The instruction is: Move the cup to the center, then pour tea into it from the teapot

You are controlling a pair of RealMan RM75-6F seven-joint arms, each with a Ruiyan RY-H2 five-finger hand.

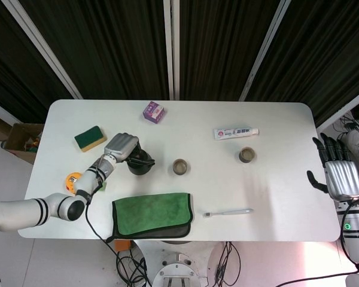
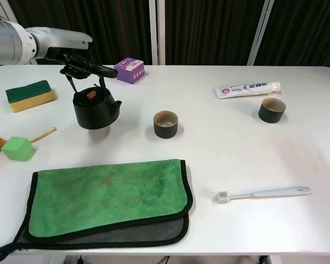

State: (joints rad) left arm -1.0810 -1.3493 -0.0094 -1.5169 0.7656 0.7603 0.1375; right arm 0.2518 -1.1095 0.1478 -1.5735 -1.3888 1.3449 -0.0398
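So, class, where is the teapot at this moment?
In the chest view the teapot hangs by its handle from the left hand, just above the table's left side, between the sponge and the centre cup.

No text is legible in either view. The toothpaste tube carries printed lettering and a round pink mark near its left end, but the characters are too small to read. The purple box shows a white printed panel on its front face; its markings are likewise unreadable. No numbers, brands or signs can be made out elsewhere.
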